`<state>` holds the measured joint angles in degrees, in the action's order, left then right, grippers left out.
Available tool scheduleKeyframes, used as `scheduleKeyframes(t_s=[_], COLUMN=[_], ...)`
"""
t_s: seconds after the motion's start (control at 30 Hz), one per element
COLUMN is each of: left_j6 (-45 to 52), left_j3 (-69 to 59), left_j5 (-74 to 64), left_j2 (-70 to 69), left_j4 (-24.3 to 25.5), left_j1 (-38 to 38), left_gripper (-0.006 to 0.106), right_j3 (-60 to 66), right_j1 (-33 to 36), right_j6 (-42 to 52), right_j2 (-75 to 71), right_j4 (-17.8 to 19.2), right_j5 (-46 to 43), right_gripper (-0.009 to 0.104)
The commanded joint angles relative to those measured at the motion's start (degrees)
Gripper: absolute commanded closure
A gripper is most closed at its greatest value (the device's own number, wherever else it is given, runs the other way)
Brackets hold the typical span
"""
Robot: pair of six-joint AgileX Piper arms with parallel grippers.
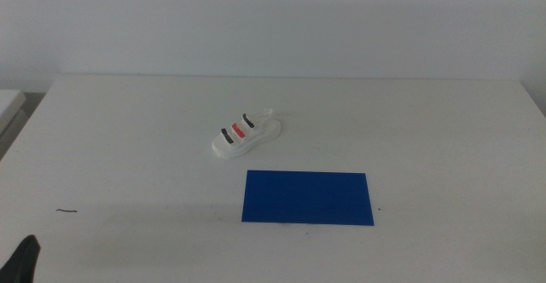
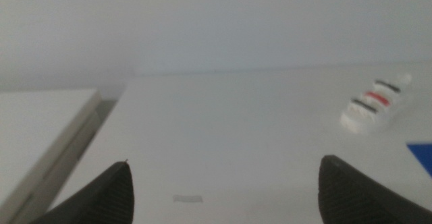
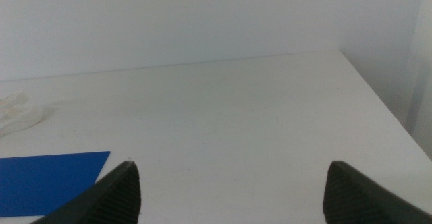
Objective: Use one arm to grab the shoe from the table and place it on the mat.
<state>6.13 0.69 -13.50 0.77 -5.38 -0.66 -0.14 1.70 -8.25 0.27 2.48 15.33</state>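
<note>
The white shoe [image 1: 246,135] with two dark straps and one red strap lies on the white table [image 1: 426,138], just behind the left end of the blue mat [image 1: 307,198]. The shoe also shows in the left wrist view [image 2: 375,103], and its edge shows in the right wrist view [image 3: 17,115]. My left gripper [image 2: 226,193] is open and empty, raised over the table's front left corner, where one dark tip shows in the middle view [image 1: 24,257]. My right gripper [image 3: 233,193] is open and empty at the front right, out of the middle view. The mat shows in both wrist views [image 3: 50,173] [image 2: 422,153].
A small dark mark [image 1: 66,210] lies on the table at the front left. A second white surface [image 2: 40,133] stands beside the table's left edge. A plain white wall [image 1: 273,19] rises behind the table.
</note>
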Motion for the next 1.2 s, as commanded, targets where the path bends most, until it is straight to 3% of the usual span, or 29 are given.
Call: scheduleKeyframes(t_s=[0.0,0.2,0.33,0.43,0.53,0.67,0.73,1.17], left_j6=[-0.2,0.3,5.5,10.8,7.8,5.2,6.4,12.9], left_j3=[5.1,38.4,58.0,68.1,76.6,88.3,94.5,122.5], left_j5=[-3.5,-36.5,-49.6,-50.2,-48.0,-48.2,-50.3,-56.5], left_j2=[5.3,38.6,58.2,71.4,82.0,95.1,101.7,128.7], left_j4=[-0.6,-1.7,-5.0,-4.2,-3.1,6.7,8.8,7.2], left_j1=[0.6,1.9,2.1,5.4,11.0,18.4,21.0,27.1], left_gripper=[0.007,0.007,0.007,0.007,0.007,0.007,0.007,0.007], right_j3=[0.1,0.1,0.1,0.1,0.1,0.1,0.1,0.1], right_j1=[0.0,0.0,0.0,0.0,0.0,0.0,0.0,0.0], right_j6=[0.3,0.3,0.3,0.3,0.3,0.3,0.3,0.3], right_j2=[-0.3,-0.3,-0.3,-0.3,-0.3,-0.3,-0.3,-0.3], right_j4=[0.3,0.3,0.3,0.3,0.3,0.3,0.3,0.3], right_j5=[-0.4,-0.4,-0.4,-0.4,-0.4,-0.4,-0.4,-0.4], right_gripper=[0.016,0.016,0.016,0.016,0.016,0.016,0.016,0.016])
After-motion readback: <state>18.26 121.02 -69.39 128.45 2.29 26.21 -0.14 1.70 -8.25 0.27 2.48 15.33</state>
